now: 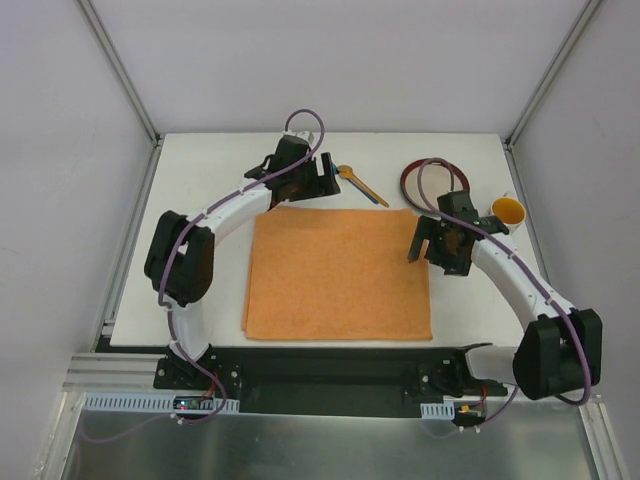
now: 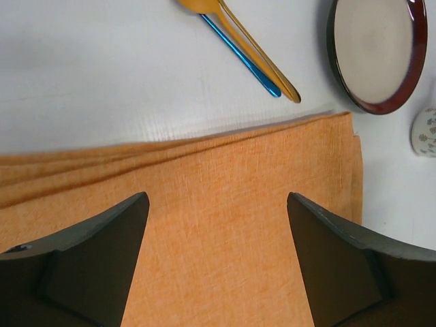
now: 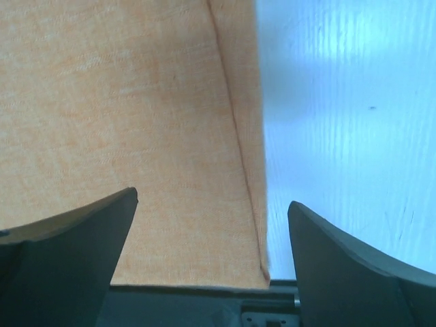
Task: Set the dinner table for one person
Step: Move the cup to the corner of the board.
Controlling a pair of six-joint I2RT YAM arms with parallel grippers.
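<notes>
Bench scene from above: a large flat white rectangular bench, grey frame posts at its corners, carries a square orange cloth placemat at its middle, close to the near edge. The left end effector hangs over the middle of the placemat's far edge, spread and holding nothing. The right end effector hangs by the placemat's right edge near the far right corner, also spread wide and empty. Beyond the placemat's far edge lie slim gold-coloured and blue cutlery and a round plate with a dark red rim, partly behind the right arm's cable. A small cup with a yellow inside stands near the bench's right edge.

Left wrist view: two dark fingers stand apart above the placemat's rumpled far edge. The cutlery lies on bare bench beyond, the plate to its right, both clear of the cloth.

Right wrist view: dark fingers stand apart over the placemat's near right corner, which lies just inside the bench's near edge.
</notes>
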